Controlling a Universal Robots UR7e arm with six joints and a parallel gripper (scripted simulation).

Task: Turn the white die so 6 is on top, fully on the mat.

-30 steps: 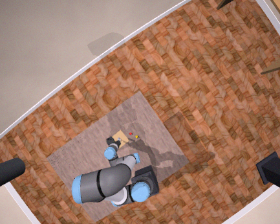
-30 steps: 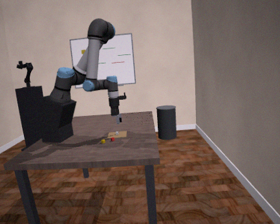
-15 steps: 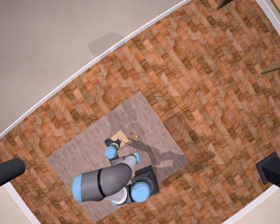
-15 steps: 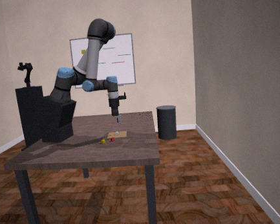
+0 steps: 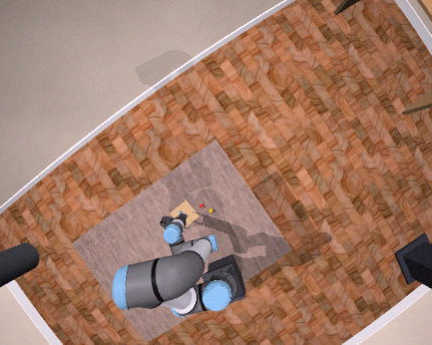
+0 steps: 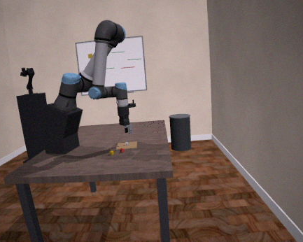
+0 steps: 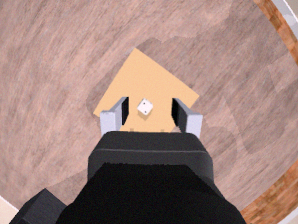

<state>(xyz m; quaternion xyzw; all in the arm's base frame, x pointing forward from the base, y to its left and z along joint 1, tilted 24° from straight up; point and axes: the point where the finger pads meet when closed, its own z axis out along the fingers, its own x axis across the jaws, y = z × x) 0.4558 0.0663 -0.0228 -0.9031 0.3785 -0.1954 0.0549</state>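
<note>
The white die (image 7: 145, 107) lies on the tan mat (image 7: 148, 94); in the wrist view it shows between my two fingers but well below them. My gripper (image 7: 150, 106) is open and empty and points straight down over the mat. In the side view the gripper (image 6: 127, 130) hangs a little above the white die (image 6: 126, 143) and the mat (image 6: 127, 146). The red die (image 6: 122, 150) and the yellow die (image 6: 111, 152) lie on the table just off the mat, toward the table's front. From above, the mat (image 5: 187, 208), the red die (image 5: 202, 204) and the yellow die (image 5: 211, 210) show beside my wrist.
The arm's dark base block (image 6: 61, 130) stands on the table's back left. A dark cylindrical bin (image 6: 180, 132) stands on the floor behind the table. A whiteboard (image 6: 120, 64) hangs on the back wall.
</note>
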